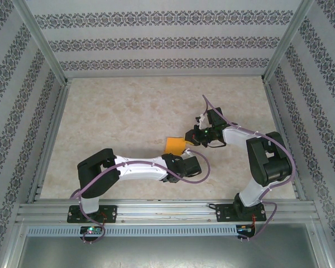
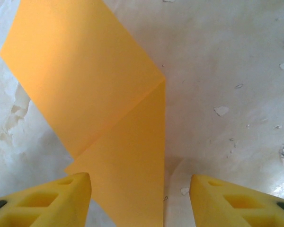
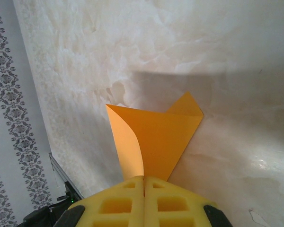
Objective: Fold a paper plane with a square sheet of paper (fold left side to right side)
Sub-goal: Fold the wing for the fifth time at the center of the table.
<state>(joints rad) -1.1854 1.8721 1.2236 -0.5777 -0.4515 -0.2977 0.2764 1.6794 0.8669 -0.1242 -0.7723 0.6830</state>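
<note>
Top view, paper: the bright orange sheet of thin paper (image 1: 174, 145) lies partly folded near the middle of the cream marbled tabletop (image 1: 123, 111), between the tips of the two arms.
Top view, left gripper: the left gripper (image 1: 182, 154) reaches in from the near side, just at the sheet's near right edge.
Top view, right gripper: the right gripper (image 1: 190, 138) meets the sheet's right corner.
Left wrist view, paper: the sheet (image 2: 85, 71) shows a broad slanted panel and a narrower flap, joined along a diagonal crease.
Left wrist view, jaws: the left gripper (image 2: 139, 198) has its yellow fingers (image 2: 52, 201) well apart. The narrow flap runs down between them, closer to one finger, with bare tabletop beside the other. Contact cannot be told.
Right wrist view, jaws: the right gripper (image 3: 144, 184) has its yellow fingers (image 3: 118, 203) pressed together, clamped on the sheet's near corner.
Right wrist view, paper: the sheet (image 3: 161, 137) fans away from the grip. One layer curls up along its left side, and a pointed corner stands at the upper right.
</note>
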